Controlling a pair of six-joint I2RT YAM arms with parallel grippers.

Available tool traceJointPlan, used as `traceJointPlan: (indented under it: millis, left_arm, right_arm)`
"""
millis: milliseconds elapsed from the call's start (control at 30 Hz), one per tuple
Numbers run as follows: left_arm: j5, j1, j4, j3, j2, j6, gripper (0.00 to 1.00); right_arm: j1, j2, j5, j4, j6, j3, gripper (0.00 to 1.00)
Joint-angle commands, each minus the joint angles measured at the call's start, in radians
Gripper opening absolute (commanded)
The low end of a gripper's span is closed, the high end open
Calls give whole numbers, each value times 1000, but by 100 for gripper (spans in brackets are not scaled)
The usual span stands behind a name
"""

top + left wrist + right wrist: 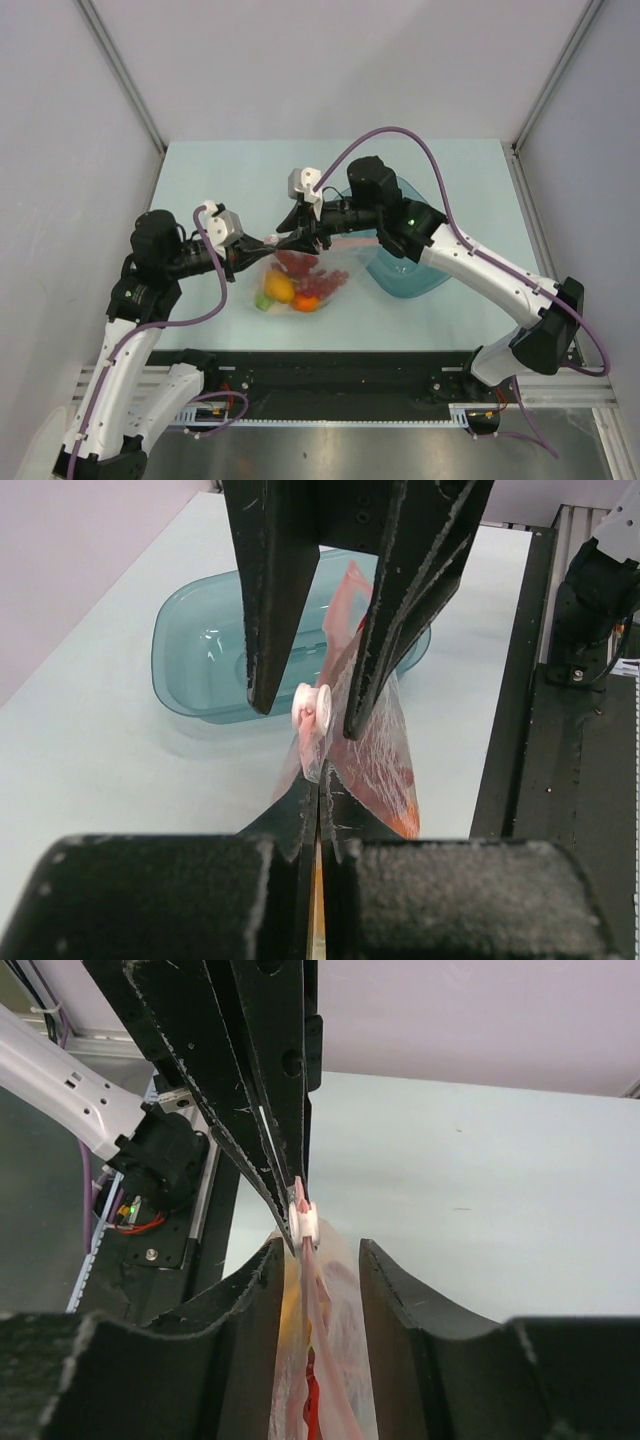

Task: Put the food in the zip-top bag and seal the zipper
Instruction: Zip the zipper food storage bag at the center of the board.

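My left gripper [318, 815] is clamped hard on the zipper [304, 1265], pinching the end of the strip farthest from the bowl [420, 275]. Right beside that pinch, on the bowl's side of it, sits the little white slider [312, 708]. My right gripper [320, 1247] stands astride it with its jaws apart, one finger on each face of the strip, and I can't see either finger pressing yet. That's the relation that matters. The strip is stretched in a line from my left fingers, through my right fingers, on toward the bowl, so I reckon the slider must run bowlward, away from my anchoring hand. My right gripper is the one placed to drive it, though it needs to close first. The bag [335, 268] is clear and crinkled, and it hangs from the raised strip just short of the bowl, sagging to the table [220, 180]. The food [290, 285] is inside, with yellow, orange and red pieces heaped at the bottom.
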Motion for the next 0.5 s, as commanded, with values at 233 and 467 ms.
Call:
traceJointPlan:
  millis: [233, 467]
  left_arm:
    - [4, -5, 46, 34, -6, 7, 0]
    - [-11, -5, 73, 23, -25, -31, 0]
  right_arm:
    - [28, 0, -17, 75, 35, 38, 46]
    - [11, 5, -10, 23, 6, 40, 8]
